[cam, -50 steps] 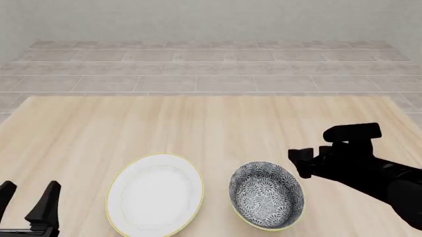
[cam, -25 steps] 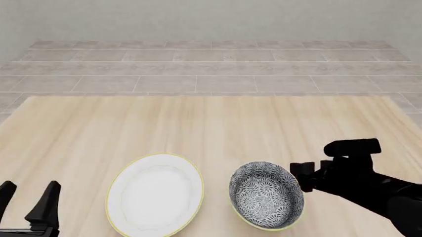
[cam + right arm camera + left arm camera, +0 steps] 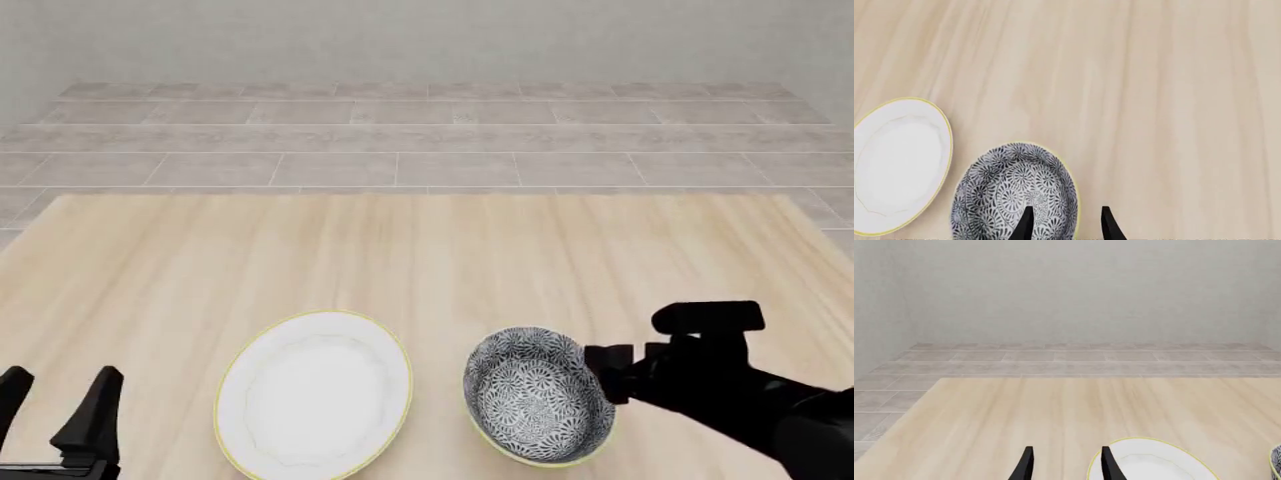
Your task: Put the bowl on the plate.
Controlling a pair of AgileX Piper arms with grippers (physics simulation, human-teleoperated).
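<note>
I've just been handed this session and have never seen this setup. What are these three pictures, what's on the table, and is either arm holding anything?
These are simulator renders of two black robot arms at a pale wooden table. The front view looks forward and down from the arms' own side. The other two come from cameras just behind each arm's jaws, looking along the fingers.

On the table lie a plain white round plate with a thin yellow rim and, beside it to the right, apart from it, a deep round bowl with a dark grey-and-white floral inside.

The left gripper sits open near the table's near left corner, holding nothing. The right gripper is open with one finger over the bowl's inside and the other outside its right rim. It holds nothing yet.
</note>
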